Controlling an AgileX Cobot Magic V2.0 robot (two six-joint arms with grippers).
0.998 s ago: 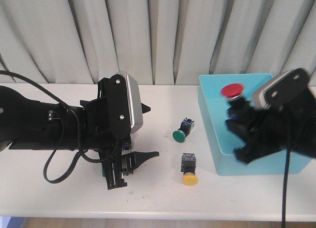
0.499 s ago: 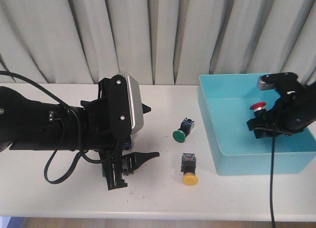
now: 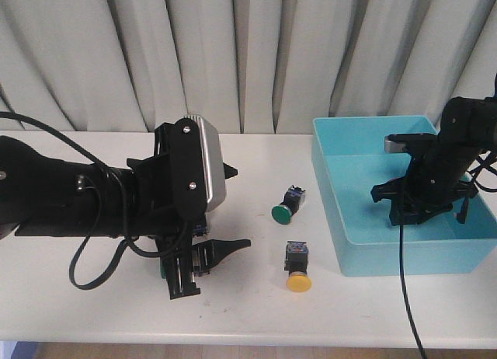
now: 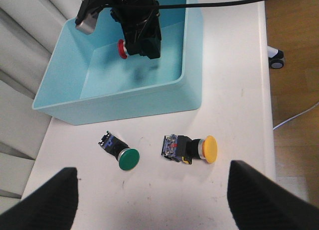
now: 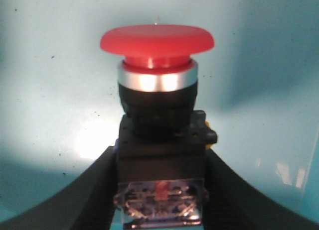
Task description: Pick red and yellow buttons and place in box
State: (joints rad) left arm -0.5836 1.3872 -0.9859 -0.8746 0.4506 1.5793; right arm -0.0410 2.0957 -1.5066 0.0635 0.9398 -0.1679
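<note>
My right gripper (image 5: 160, 195) is shut on the red button (image 5: 157, 43), its fingers clamping the black body with the cap pointing toward the back of the turquoise box (image 5: 45, 95). In the front view this gripper (image 3: 420, 206) hangs low inside the box (image 3: 342, 246) and hides the button. The yellow button (image 3: 298, 275) lies on its side on the table, just left of the box's front left corner. My left gripper (image 3: 238, 207) hovers open left of it with nothing between its fingers. The left wrist view shows the yellow button (image 4: 193, 149) and the red cap (image 4: 121, 49) inside the box (image 4: 124, 103).
A green button (image 3: 284, 208) lies on the table behind the yellow one, between my left gripper and the box; the left wrist view shows it (image 4: 121, 153) too. A curtain hangs behind the table. The table's front edge runs close to the yellow button.
My right gripper has carried the red button from over the box's front left wall further right and lower inside the box. The left arm and the table buttons have not moved.
</note>
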